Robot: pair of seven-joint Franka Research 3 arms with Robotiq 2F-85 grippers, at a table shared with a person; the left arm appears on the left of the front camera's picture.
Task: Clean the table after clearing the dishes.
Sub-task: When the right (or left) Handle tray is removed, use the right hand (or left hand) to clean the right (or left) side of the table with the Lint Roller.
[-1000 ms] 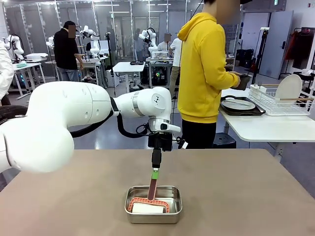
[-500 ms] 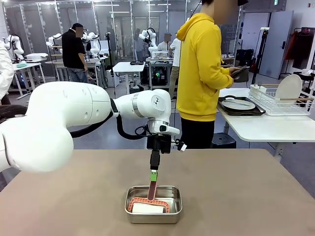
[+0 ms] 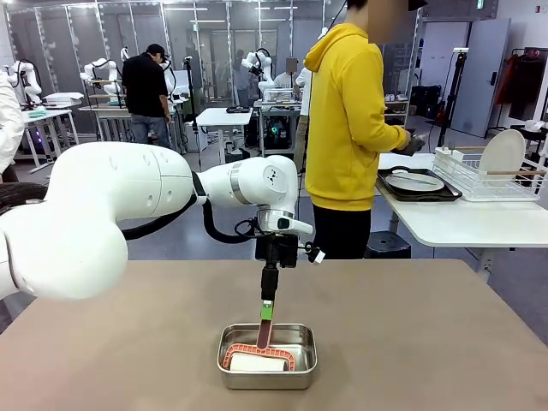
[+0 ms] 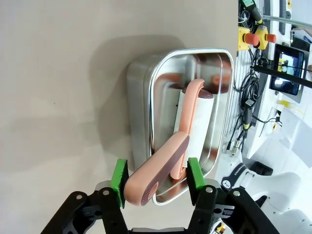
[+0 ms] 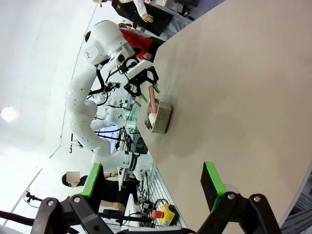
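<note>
- Step: dishes look cleared off the desk [image 3: 428, 342]; cleaning is at its start, tool pick-up.
- Dishes [image 3: 414, 181]: a white plate with cutlery on a dark tray [image 3: 445, 195], on the white side desk [image 3: 462, 223] at the right, well apart from the main desk. A person [image 3: 347, 128] in a yellow hoodie stands beside it.
- The main desk top carries just a small steel pan [image 3: 310, 360] near the robot's edge.
- Lint roller [image 4: 187, 131] lies in the pan: white roll down inside, pink handle tilted up over the rim.
- Left hand [image 4: 156, 175] is closed on the end of the roller handle, a green pad on each side of it. In the front view the fingers point straight down above the pan.
- Right hand [image 5: 152, 180] is open, pads wide apart, nothing between them, hanging above the desk far from the pan.
- Next, as a guess: lift the roller straight up until the roll clears the pan wall, carry it to bare desk, lay the roll flat and run it in strokes.
- Risk: the roll frame catches the pan rim and drags the light pan, or the handle twists in the pads.
</note>
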